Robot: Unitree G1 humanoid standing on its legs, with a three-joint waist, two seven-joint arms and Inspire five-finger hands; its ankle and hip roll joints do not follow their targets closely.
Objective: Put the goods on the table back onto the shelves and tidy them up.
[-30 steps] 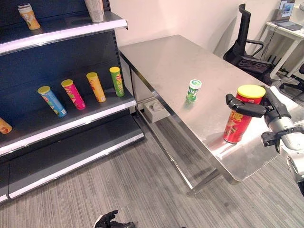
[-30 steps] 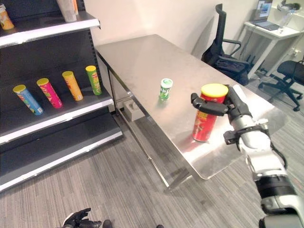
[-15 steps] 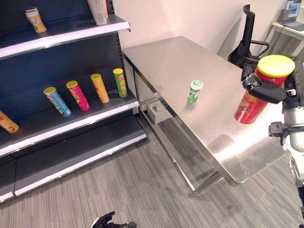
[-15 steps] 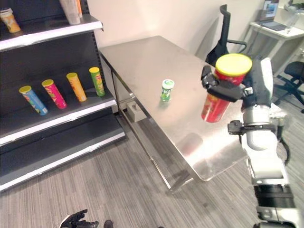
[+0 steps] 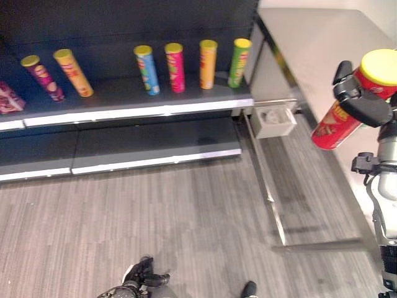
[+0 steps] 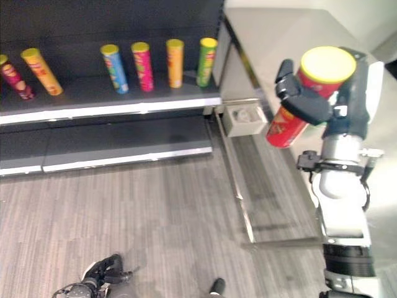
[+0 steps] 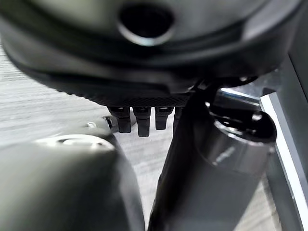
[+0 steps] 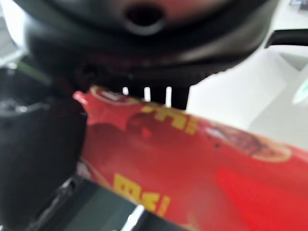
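The right hand (image 6: 310, 102) is wrapped around the tall red can (image 5: 344, 112), fingers and thumb curled about its upper body just under the yellow lid (image 6: 327, 63). The can is up in the air and tilted, lid end toward the robot, base slanting down over the near edge of the steel table (image 5: 310, 31); the right wrist view shows the red side of it lying straight across the palm. The left hand (image 5: 139, 280) hangs low near the grey carpeted floor (image 5: 186, 217), with its fingers spread wide open. Out past the held can, a small grey box (image 5: 274, 121) sits under the table by its leg. To the left of that runs the dark shelf (image 5: 124, 102), with a row of cans standing upright on it: a green can (image 5: 239, 54) nearest the table, then an orange can (image 5: 207, 56), a pink can (image 5: 175, 59) and a blue can (image 5: 146, 61) side by side. Well apart from those, further along the same shelf, stand another orange can (image 5: 73, 64) and a magenta can (image 5: 41, 70).
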